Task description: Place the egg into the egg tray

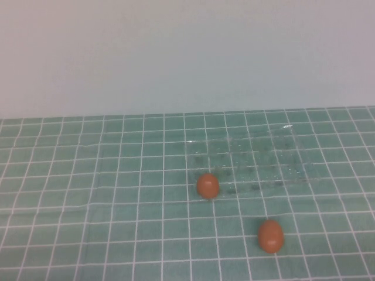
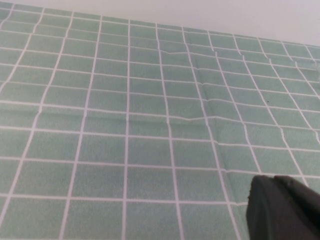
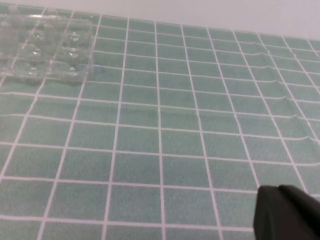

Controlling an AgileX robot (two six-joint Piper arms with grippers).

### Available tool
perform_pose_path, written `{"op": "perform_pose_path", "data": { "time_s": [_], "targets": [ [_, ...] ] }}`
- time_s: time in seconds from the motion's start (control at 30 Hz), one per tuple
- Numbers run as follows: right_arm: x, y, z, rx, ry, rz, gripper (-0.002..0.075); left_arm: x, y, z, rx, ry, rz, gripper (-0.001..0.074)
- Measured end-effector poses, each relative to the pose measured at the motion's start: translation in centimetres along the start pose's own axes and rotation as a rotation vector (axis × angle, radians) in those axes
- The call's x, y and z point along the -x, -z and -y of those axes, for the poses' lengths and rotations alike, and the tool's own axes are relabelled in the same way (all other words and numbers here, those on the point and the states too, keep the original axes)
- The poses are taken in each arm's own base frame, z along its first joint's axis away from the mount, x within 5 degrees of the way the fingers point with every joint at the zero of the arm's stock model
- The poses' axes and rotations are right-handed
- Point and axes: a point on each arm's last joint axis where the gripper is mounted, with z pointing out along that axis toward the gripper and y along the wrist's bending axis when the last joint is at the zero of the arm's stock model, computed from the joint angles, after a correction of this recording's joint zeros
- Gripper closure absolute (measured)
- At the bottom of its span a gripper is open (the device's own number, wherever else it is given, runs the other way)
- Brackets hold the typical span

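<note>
Two look-alike orange-brown eggs show in the high view. One egg (image 1: 207, 185) is at the near left corner of the clear egg tray (image 1: 293, 146); I cannot tell whether it sits in a cup or just beside the rim. The other egg (image 1: 270, 235) lies on the cloth in front of the tray, apart from it. The tray also shows in the right wrist view (image 3: 45, 50), with empty cups. My left gripper (image 2: 274, 186) is shut and empty over bare cloth. My right gripper (image 3: 280, 192) is shut and empty, far from the tray. Neither arm shows in the high view.
A green cloth with a white grid (image 1: 88, 193) covers the table, with slight wrinkles (image 2: 200, 117). A plain pale wall (image 1: 187, 52) stands behind the table's far edge.
</note>
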Motion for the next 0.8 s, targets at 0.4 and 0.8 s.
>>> {"op": "perform_pose_path", "data": {
  "time_s": [0.4, 0.8],
  "targets": [
    [0.0, 0.0, 0.0, 0.0, 0.0, 0.0, 0.0727, 0.0, 0.0, 0.0, 0.0, 0.0, 0.0, 0.0736],
    [2.3, 0.3, 0.0, 0.0, 0.026, 0.265, 0.0727, 0.0, 0.0, 0.0, 0.0, 0.0, 0.0, 0.0736]
  ]
}}
